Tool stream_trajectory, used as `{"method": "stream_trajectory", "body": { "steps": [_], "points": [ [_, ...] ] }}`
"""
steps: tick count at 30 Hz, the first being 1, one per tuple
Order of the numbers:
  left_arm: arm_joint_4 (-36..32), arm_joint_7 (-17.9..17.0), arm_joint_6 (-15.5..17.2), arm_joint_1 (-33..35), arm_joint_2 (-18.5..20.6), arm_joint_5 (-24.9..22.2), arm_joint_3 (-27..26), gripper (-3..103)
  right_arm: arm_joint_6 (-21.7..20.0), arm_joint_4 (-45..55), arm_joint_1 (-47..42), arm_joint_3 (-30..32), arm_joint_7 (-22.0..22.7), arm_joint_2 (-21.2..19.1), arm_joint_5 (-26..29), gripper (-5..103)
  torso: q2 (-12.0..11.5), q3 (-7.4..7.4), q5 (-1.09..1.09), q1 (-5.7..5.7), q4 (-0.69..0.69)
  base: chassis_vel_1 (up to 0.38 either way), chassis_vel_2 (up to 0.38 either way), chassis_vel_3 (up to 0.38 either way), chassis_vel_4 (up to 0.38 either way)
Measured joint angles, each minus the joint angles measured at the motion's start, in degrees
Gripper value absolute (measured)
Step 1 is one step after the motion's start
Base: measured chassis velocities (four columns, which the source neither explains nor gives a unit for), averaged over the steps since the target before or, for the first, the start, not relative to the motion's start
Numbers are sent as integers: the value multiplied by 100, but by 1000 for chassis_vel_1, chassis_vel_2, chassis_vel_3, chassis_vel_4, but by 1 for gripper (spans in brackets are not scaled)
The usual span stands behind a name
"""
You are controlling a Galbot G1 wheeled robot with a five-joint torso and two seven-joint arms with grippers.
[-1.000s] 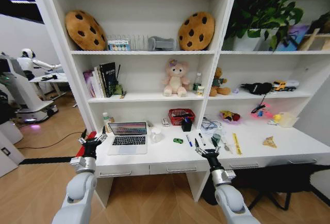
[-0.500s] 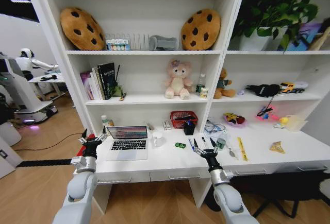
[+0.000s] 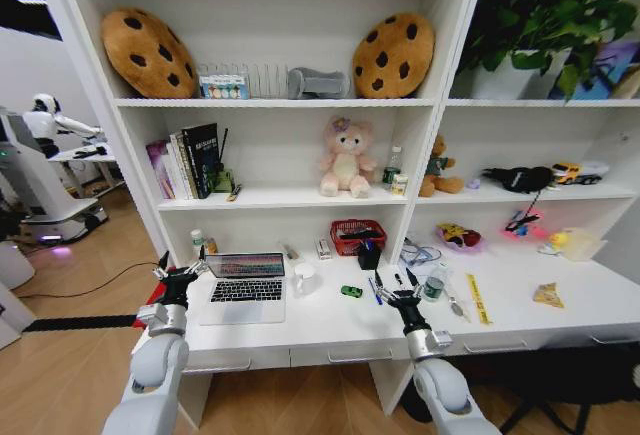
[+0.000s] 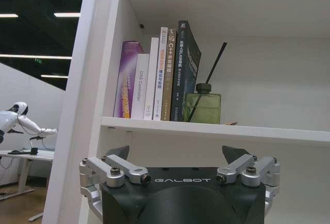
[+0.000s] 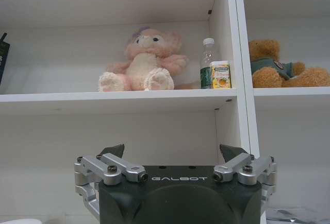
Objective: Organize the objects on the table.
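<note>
both hands are raised at the near edge of the white counter (image 3: 330, 330), fingers spread apart and holding nothing. the left hand (image 3: 178, 273) sits beside the open silver laptop (image 3: 243, 287); the right hand (image 3: 402, 294) is just short of the pens (image 3: 374, 289). the tiny green toy car (image 3: 351, 291) lies between laptop and pens.

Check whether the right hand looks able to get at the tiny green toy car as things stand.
Probably yes: the right hand, open, hovers at the desk's front edge; the tiny green toy car sits beside it on bare white desk top.
</note>
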Motion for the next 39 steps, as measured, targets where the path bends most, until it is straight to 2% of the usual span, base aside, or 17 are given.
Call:
{"method": "stream_trajectory", "body": {
  "steps": [5,10,11,13,14,17,18,21,23,26,27,29,33,35,36,38,39],
  "points": [
    [25,63,-5,30,1,145,52,92,108,-10,-48,-7,2,1,-57,100,-1,0,-1,2,0,-25,34,18,-27],
    [112,88,13,-35,20,337,190,70,355,-168,-115,-41,57,92,-369,100,0,0,0,-1,-1,0,0,0,0],
    [112,88,13,-35,20,337,190,70,355,-168,-115,-41,57,92,-369,100,0,0,0,-1,-1,0,0,0,0],
    [143,118,65,-55,98,390,288,59,435,-300,-112,-63,133,123,-367,100,0,0,-1,-1,-1,0,0,0,0],
    [143,118,65,-55,98,390,288,59,435,-300,-112,-63,133,123,-367,100,0,0,-1,-1,-1,0,0,0,0],
    [355,176,106,-100,362,598,409,43,478,-425,-112,-66,161,125,-344,100,0,0,-1,-1,0,0,0,0,0],
    [355,176,106,-100,362,598,409,43,478,-425,-112,-66,161,125,-344,100,0,0,-1,-1,0,0,0,0,0],
    [530,207,162,-197,605,701,462,26,533,-512,-69,-75,162,53,-266,100,0,0,-2,-1,-1,0,0,0,0],
    [556,216,191,-222,710,714,471,26,594,-592,-32,-84,163,24,-240,100,0,0,-3,-1,0,0,0,0,0],
    [526,226,336,-289,1020,644,481,11,874,-932,86,-140,154,-5,-186,100,0,0,-2,-1,0,0,0,0,0],
    [526,226,336,-289,1020,644,481,11,874,-932,86,-140,154,-5,-186,100,0,0,-2,-1,0,0,0,0,0],
    [463,236,455,-328,1281,577,499,2,1013,-1151,169,-206,133,-5,-178,100,0,0,0,-1,0,0,0,0,0],
    [438,340,601,-352,1734,531,621,0,1129,-1293,219,-278,119,18,-157,100,0,0,-2,-1,0,0,0,0,0],
    [494,414,627,-353,2199,521,760,0,1146,-1296,205,-328,119,41,-152,100,0,0,-2,-1,-1,0,0,0,0],
    [494,414,627,-353,2199,521,760,0,1146,-1296,205,-328,119,41,-152,100,0,0,-2,-1,-1,0,0,0,0],
    [577,451,627,-382,2655,472,850,0,1145,-1282,189,-365,117,61,-170,100,0,0,-2,-1,0,0,0,0,0],
    [577,451,627,-382,2655,472,850,0,1145,-1282,189,-365,117,61,-170,100,0,0,-2,-1,0,0,0,0,0]
  ]
}}
